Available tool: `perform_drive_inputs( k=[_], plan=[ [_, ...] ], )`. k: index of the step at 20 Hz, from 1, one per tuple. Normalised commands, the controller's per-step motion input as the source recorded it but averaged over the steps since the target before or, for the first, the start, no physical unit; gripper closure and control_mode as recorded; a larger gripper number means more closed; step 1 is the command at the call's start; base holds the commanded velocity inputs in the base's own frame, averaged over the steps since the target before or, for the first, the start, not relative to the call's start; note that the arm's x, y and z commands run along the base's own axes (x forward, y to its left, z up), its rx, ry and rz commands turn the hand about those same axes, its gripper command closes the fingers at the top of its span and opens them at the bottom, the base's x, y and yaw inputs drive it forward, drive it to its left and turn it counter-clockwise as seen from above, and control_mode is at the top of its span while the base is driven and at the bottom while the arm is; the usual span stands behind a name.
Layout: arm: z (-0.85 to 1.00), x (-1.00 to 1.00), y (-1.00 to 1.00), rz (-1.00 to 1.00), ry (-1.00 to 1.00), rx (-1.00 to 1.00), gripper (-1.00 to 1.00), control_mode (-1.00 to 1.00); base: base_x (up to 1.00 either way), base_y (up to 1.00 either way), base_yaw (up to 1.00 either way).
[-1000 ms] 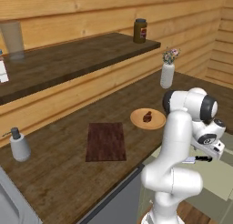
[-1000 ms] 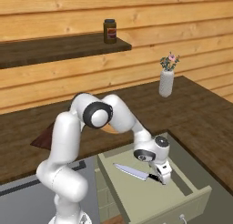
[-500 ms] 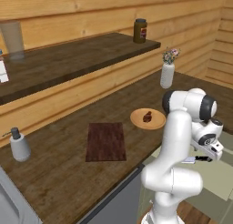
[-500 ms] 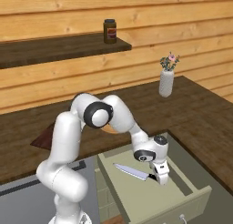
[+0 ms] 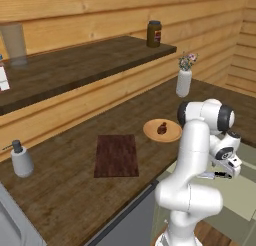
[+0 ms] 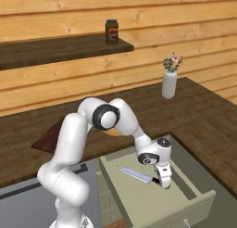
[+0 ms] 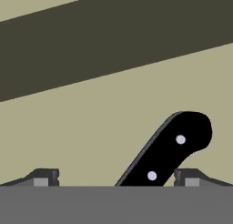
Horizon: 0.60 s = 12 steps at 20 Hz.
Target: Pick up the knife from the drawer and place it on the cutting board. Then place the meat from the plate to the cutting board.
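Where the desk (image 6: 203,116) ends, the pale grey-green drawer (image 6: 139,199) stands pulled out, and the knife (image 6: 136,175) lies flat on its light floor: long pointed silver blade, black handle with two pale rivets. The gripper (image 6: 165,184) hangs over that handle, jaws spread wide either side, pinching nothing.

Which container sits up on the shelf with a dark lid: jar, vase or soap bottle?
The brown jar, at the shelf's end. The white vase with flowers and the grey soap bottle both stand on the counter below.
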Motion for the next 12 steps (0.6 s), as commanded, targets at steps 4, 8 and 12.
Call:
perform_drive_inputs(
  k=[4, 8, 12],
  plan=[
    [-0.36, 0.0, -0.07, -0.04, 0.0, 0.0, -1.0, -1.0, 0.0, 0.0, 0.0],
    [0.01, -0.31, 0.0, -0.03, 0.0, 0.0, -1.0, -1.0, 0.0, 0.0, 0.0],
    [0.06, -0.66, 0.04, -0.02, 0.0, 0.0, -1.0, -1.0, 0.0, 0.0, 0.0]
  ],
)
